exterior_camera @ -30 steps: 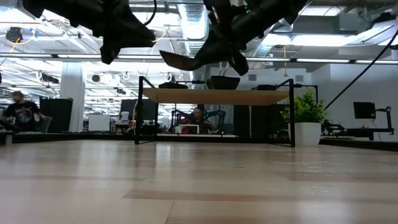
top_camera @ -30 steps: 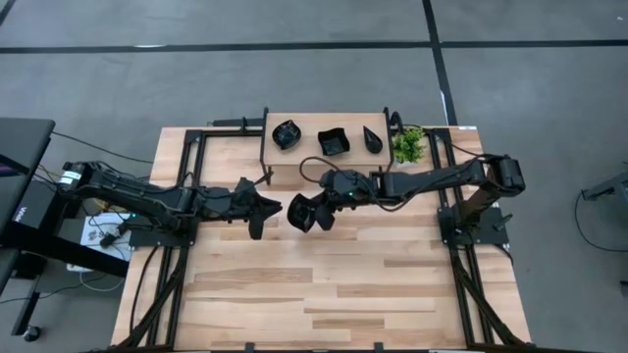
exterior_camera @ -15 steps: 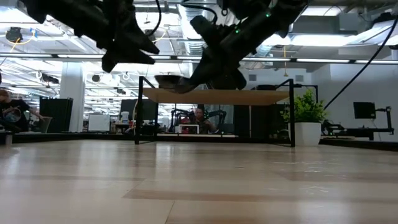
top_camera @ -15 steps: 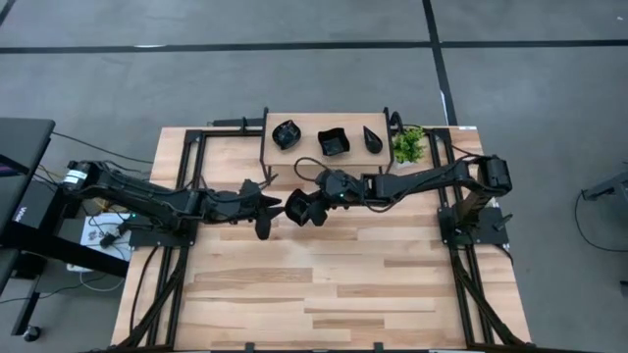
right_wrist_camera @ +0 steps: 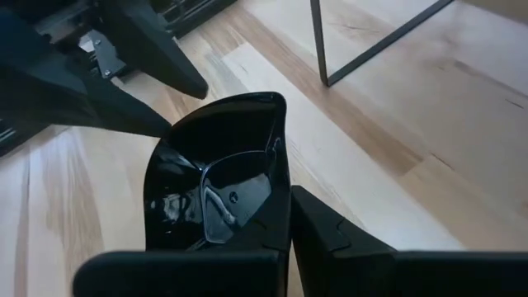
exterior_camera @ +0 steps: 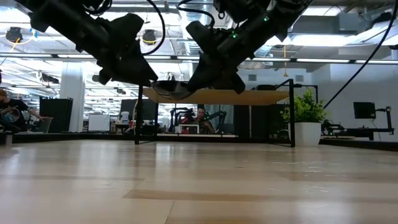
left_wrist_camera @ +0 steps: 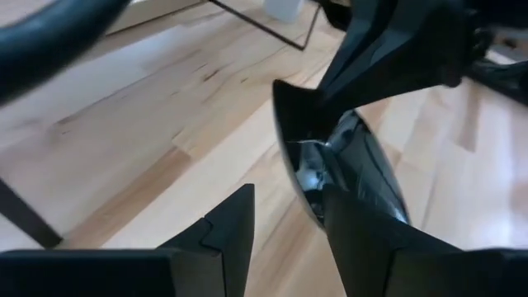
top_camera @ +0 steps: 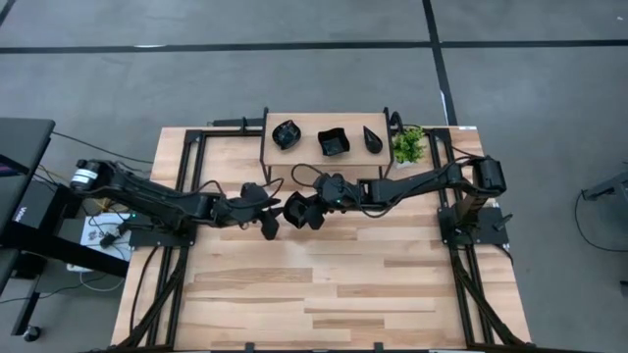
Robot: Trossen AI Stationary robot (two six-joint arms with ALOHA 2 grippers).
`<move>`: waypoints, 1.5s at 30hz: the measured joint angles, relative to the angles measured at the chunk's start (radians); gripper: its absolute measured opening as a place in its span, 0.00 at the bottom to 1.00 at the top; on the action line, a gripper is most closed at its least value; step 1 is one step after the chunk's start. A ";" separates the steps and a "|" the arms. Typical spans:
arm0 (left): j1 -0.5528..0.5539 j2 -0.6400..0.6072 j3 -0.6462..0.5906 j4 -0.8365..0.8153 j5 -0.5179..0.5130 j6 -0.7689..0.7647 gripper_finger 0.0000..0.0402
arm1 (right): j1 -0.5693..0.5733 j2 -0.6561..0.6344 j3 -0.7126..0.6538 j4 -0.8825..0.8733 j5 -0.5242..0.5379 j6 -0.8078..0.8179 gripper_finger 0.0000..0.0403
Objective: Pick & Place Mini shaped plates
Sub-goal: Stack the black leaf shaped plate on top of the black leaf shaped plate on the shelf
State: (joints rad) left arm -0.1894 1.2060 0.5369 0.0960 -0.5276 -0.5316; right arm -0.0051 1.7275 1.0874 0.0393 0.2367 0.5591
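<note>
1. two grippers meet mid-air above the table; right gripper (top_camera: 306,213) pinches a black plate (right_wrist_camera: 216,186).
2. left gripper (top_camera: 268,223), fingers spread, flanks the plate's far edge.
3. three plates (top_camera: 333,142) sit on the shelf behind.

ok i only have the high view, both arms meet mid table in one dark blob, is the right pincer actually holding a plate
observer: yes, the right wrist view shows the right pincer shut on the rim of a glossy black plate.
operator: and the left one, closed on it too
observer: no, the left pincer is open, with the plate's far edge just ahead of its gap.
operator: plate resting on the table
observer: no, the low view has it in the air, well clear of the table.
</note>
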 joint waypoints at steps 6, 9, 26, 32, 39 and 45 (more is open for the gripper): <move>0.000 0.013 0.000 -0.003 -0.032 0.038 0.36 | 0.003 0.000 0.000 0.000 0.001 -0.018 0.00; 0.000 0.013 0.000 -0.002 -0.043 0.074 0.36 | 0.004 0.000 0.000 -0.001 0.001 -0.019 0.00; 0.000 0.013 0.000 -0.001 -0.049 0.113 0.36 | 0.005 0.000 0.000 0.027 0.001 -0.064 0.00; 0.000 0.013 0.000 0.000 -0.049 0.200 0.36 | 0.005 0.000 0.000 0.027 0.005 -0.064 0.00; 0.000 0.013 0.000 0.002 -0.049 0.269 0.36 | 0.005 0.000 0.000 0.026 0.026 -0.064 0.00; 0.000 0.013 0.000 0.004 -0.049 0.264 0.36 | 0.005 -0.001 0.000 0.027 0.027 -0.064 0.00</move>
State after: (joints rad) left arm -0.1894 1.2186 0.5369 0.0998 -0.5762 -0.2681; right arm -0.0002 1.7267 1.0874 0.0662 0.2634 0.4951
